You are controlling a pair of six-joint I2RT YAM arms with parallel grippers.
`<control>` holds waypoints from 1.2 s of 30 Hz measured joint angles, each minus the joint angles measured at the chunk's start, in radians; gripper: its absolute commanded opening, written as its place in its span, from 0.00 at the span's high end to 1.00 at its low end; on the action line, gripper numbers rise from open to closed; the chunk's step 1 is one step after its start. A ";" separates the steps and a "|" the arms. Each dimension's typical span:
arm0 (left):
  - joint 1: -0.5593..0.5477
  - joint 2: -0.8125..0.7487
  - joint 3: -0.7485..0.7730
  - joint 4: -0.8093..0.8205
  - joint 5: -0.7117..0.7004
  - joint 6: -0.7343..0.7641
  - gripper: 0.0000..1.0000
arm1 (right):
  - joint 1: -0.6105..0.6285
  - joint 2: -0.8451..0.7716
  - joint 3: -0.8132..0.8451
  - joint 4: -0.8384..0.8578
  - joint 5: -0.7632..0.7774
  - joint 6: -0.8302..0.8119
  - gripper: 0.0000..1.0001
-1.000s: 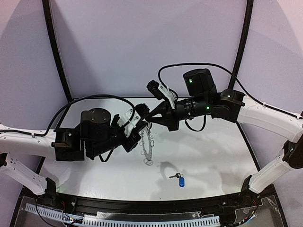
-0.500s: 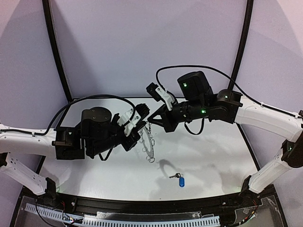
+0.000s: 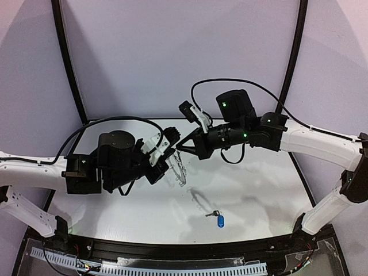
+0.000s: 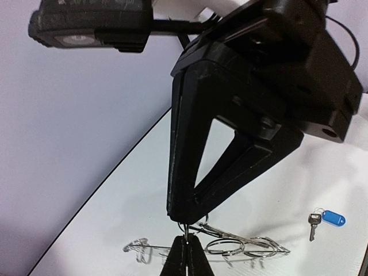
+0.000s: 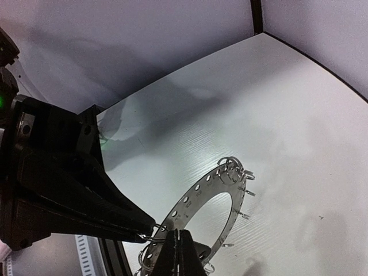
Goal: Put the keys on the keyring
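keyring (image 3: 178, 171) held in the air between both pincers, over the middle of the bench (image 3: 259, 195)
the left pincer (image 3: 168, 163) and right pincer (image 3: 177, 148) are each pinched shut on its edge, tips nearly meeting. the key with the blue tag (image 3: 217, 218) lies on the bench nearer the front, well apart. since a second ago the right arm has dropped and the keyring hangs higher; the key has not moved.

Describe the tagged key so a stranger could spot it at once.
Look at the white table, near its front edge, slightly right of centre. A small silver key lies there alone, well clear of the keyring held in the air. Its blue oval tag sets it apart.
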 measured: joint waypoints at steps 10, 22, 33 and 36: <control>0.003 -0.081 -0.058 -0.025 0.065 0.003 0.99 | -0.036 0.063 0.013 0.034 -0.206 0.113 1.00; -0.002 -0.144 -0.076 0.023 0.095 0.000 0.99 | -0.057 0.094 0.062 -0.046 -0.219 0.114 0.60; -0.004 -0.146 -0.076 0.055 0.054 -0.034 0.99 | -0.065 -0.096 -0.109 0.022 -0.069 0.066 0.21; -0.004 -0.145 -0.074 0.068 0.022 -0.051 0.99 | -0.065 -0.192 -0.237 0.136 -0.077 0.051 0.16</control>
